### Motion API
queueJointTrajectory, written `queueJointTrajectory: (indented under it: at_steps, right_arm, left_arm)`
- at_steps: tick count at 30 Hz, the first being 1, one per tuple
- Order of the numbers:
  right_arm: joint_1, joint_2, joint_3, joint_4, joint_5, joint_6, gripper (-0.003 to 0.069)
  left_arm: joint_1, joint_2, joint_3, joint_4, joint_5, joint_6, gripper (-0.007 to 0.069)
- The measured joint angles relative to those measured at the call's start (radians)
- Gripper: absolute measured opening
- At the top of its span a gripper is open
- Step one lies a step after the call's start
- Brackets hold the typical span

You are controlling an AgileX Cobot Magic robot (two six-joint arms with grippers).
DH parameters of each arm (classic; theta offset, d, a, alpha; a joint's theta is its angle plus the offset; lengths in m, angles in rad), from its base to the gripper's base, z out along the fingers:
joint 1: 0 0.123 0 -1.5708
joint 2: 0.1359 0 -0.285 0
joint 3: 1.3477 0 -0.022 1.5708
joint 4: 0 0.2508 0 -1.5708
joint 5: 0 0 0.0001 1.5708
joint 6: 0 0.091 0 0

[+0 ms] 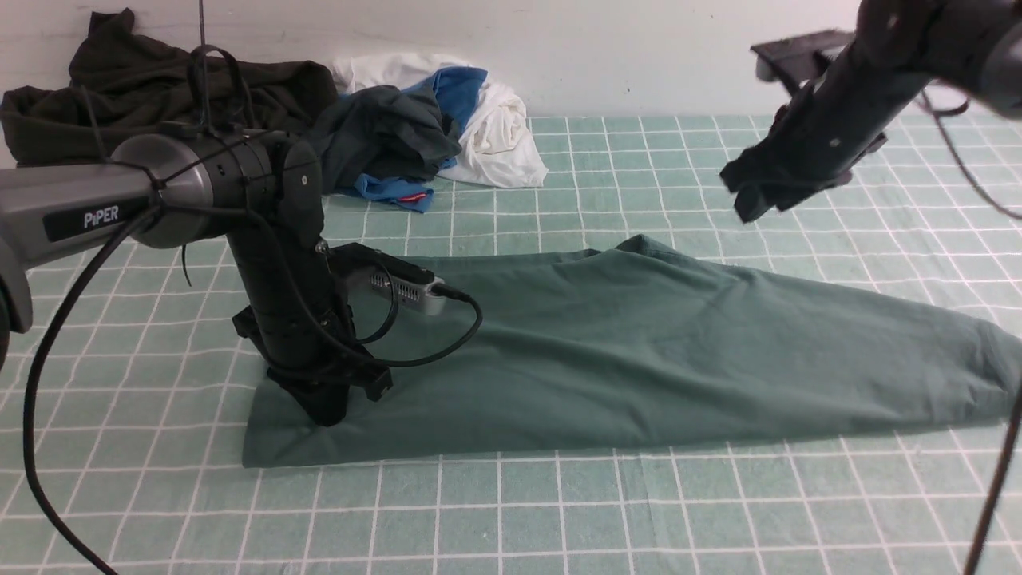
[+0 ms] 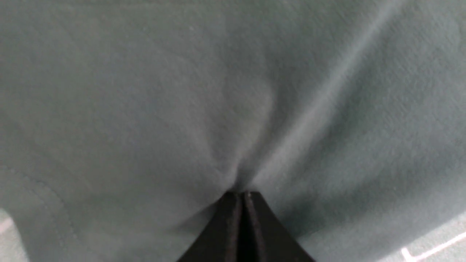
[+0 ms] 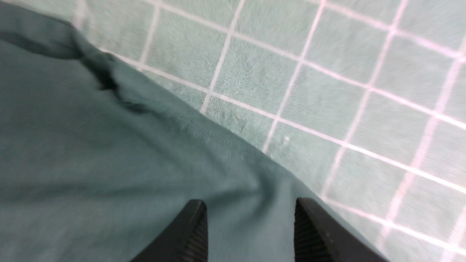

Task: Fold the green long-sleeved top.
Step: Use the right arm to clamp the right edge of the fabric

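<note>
The green long-sleeved top (image 1: pixel 639 351) lies flat across the middle of the checked cloth, folded into a long band; its logo is hidden. My left gripper (image 1: pixel 326 411) stands down on the top's near left corner. In the left wrist view the jaws (image 2: pixel 242 194) are shut, pressing down on the top (image 2: pixel 182 109). My right gripper (image 1: pixel 758 196) hangs open and empty in the air above the top's far edge. In the right wrist view its fingers (image 3: pixel 249 207) are spread above the top (image 3: pixel 91 156), near its hem.
A blackish-olive garment (image 1: pixel 160 96) lies at the far left by the wall. A pile of dark grey-green, blue and white cloth (image 1: pixel 431 128) lies beside it. The green checked table cover (image 1: pixel 559 511) runs all round the top. The left arm's cable (image 1: pixel 48 383) loops over the near left.
</note>
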Motion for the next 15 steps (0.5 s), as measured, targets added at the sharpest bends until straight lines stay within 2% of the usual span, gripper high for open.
queueJointTrajectory:
  at_steps: [4, 7, 11, 12, 15]
  right_arm:
    - [-0.051, -0.118, 0.070, -0.015, 0.029, 0.018, 0.0313]
    - [-0.131, -0.241, 0.257, -0.021, 0.024, 0.030, 0.0302]
    - [-0.229, -0.352, 0.463, -0.021, -0.052, 0.058, 0.0296]
    - [-0.291, -0.392, 0.580, -0.022, -0.107, 0.079, 0.0296]
    - [-0.372, -0.418, 0.722, -0.025, -0.215, 0.106, 0.0307]
  left_arm:
    - [0.000, -0.079, 0.009, 0.001, 0.001, 0.000, -0.0003]
    - [0.000, -0.187, 0.009, -0.002, 0.005, 0.000, -0.0003]
    - [0.000, -0.267, 0.015, -0.029, 0.015, 0.011, -0.0003]
    - [0.000, -0.298, 0.029, -0.050, 0.019, 0.029, -0.0003]
    - [0.000, -0.322, 0.063, -0.093, 0.005, 0.060, -0.0003]
